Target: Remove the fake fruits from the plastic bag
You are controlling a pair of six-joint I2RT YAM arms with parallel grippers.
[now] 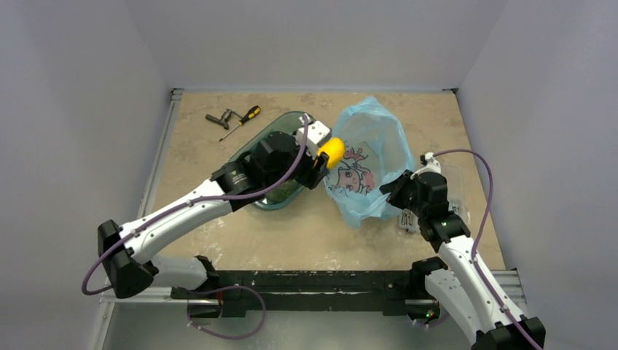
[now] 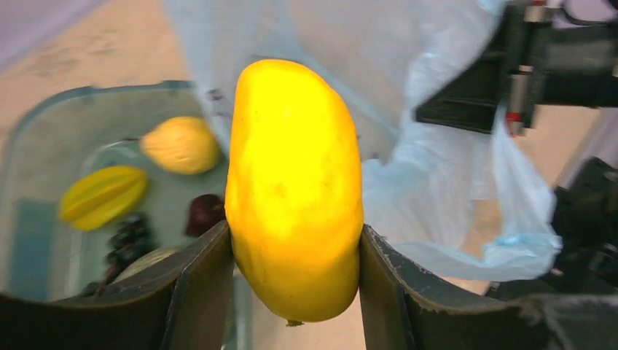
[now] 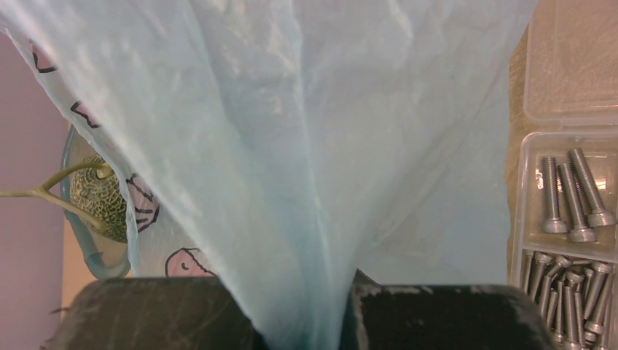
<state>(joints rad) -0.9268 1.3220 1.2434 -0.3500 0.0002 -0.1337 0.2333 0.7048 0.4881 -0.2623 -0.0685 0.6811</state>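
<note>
- Step in hand: extraction of the yellow mango [image 2: 295,189]. The left gripper [image 2: 291,248] is clamped across the mango's middle, holding it in the air near the centre of the desk [image 1: 306,233], between the teal tray [image 1: 277,206] and the bag.
- The right gripper [image 3: 306,306] pinches a gathered fold of the light-blue plastic bag [image 3: 291,146], holding it raised (right of centre).
- The netted green melon [image 3: 98,193] lies outside the bag, apparently inside the tray rim.
- Next move (judgement): carry the mango over the tray and release it on free floor. A star fruit [image 2: 102,195], pear [image 2: 181,144] and black grapes [image 2: 131,237] already occupy space.
- Obstruction: loose bag film hangs just beside the mango and may snag. The screwdriver [image 1: 242,122] near the far-left corner is well apart.
</note>
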